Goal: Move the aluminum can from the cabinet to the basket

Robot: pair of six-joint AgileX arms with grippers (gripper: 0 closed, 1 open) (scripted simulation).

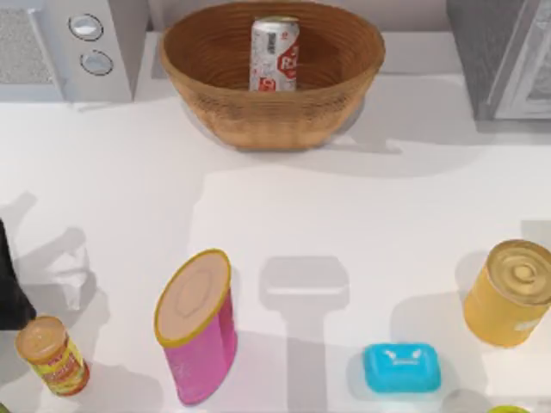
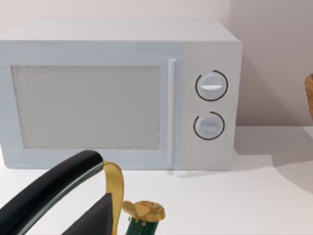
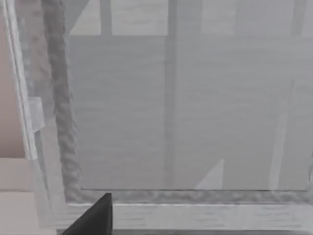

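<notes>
The aluminum can (image 1: 275, 54) stood upright inside the basket (image 1: 215, 103), toward its rear wall, with nothing holding it; judged from how things lay, the transfer itself looked finished.

The right gripper was close in front of the cabinet (image 1: 504, 56): its wrist view looked straight at the pale framed door panel (image 3: 186, 117), with one dark finger tip (image 3: 95, 215) low in that picture. How far those fingers stood apart I cannot tell, nor whether they touched the door; nothing lay in their grasp that I could make out.

The left arm (image 1: 10, 284) sat parked at the bench's left edge, near the small orange-labelled jar (image 1: 52, 354). Its wrist view faced the microwave (image 2: 117, 93), and its fingers' state I cannot tell either.

The remaining risk, as I judge it, lay with the right arm. With its fingers so near the cabinet door, a careless pull-back could catch the frame and jolt the cabinet. A wide sweep toward the golden-yellow tin (image 1: 510, 292) or the blue soap dish (image 1: 401, 367) could knock either over. The can, tall and slim, might topple if the basket were bumped.
</notes>
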